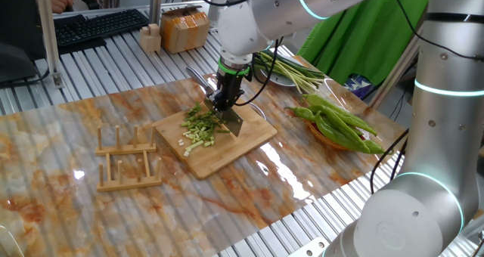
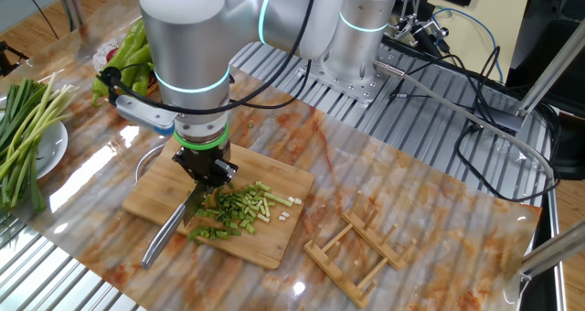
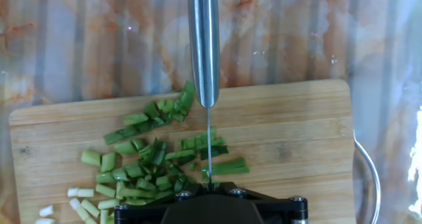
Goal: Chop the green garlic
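The gripper (image 1: 225,103) points straight down over a wooden cutting board (image 1: 249,141), its jaws clamped on a knife (image 2: 174,227). The metal handle sticks out past the board's edge, and in the hand view the blade (image 3: 209,141) shows edge-on as a thin line down among the cut pieces.

The green garlic (image 2: 236,210) lies on the board as a loose heap of short green bits around and to one side of the blade, with a few paler, whitish bits (image 3: 80,193) at the fringe of the heap.

Beside the board stands a wooden rack (image 1: 127,160) with upright pegs. On the board's other side lies a pile of green peppers (image 1: 340,123), and behind it a plate of long uncut stalks (image 1: 299,72). No readable writing or brand mark shows in any view.
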You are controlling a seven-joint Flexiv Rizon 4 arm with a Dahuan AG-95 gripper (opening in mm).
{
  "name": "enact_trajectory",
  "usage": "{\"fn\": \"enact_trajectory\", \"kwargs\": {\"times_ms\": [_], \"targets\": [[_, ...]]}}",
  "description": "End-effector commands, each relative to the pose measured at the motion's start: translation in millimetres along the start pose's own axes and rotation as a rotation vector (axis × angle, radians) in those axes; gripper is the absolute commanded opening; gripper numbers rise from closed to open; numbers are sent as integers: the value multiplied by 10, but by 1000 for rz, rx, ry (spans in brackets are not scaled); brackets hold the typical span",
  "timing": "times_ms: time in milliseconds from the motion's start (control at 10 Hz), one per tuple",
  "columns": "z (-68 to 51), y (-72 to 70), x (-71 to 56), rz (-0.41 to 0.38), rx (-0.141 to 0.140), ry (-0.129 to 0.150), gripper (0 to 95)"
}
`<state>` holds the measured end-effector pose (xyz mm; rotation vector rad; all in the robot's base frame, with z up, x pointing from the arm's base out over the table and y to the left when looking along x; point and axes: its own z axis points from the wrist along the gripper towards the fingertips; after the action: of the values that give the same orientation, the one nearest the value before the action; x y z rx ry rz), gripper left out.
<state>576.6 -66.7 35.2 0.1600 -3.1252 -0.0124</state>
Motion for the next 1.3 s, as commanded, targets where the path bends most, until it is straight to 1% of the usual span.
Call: {"fn": "enact_trajectory", "kwargs": {"times_ms": [100, 300, 400, 500, 600, 700, 800, 900, 1000, 1100, 1300], "targets": [[64, 10, -42, -1, -7, 0, 0], [64, 23, -40, 0, -5, -5, 0], [119, 14, 37, -1, -6, -25, 0], [166, 18, 107, 6, -6, -29, 0], [184, 26, 137, 9, -7, -36, 0], [181, 26, 137, 7, -7, -34, 0], [204, 29, 143, 7, -8, -33, 0], [258, 34, 135, 9, -6, -41, 0], [258, 41, 108, 9, -3, -40, 0], [215, 42, 49, 6, -4, -36, 0], [186, 47, 35, 7, -8, -35, 0]]}}
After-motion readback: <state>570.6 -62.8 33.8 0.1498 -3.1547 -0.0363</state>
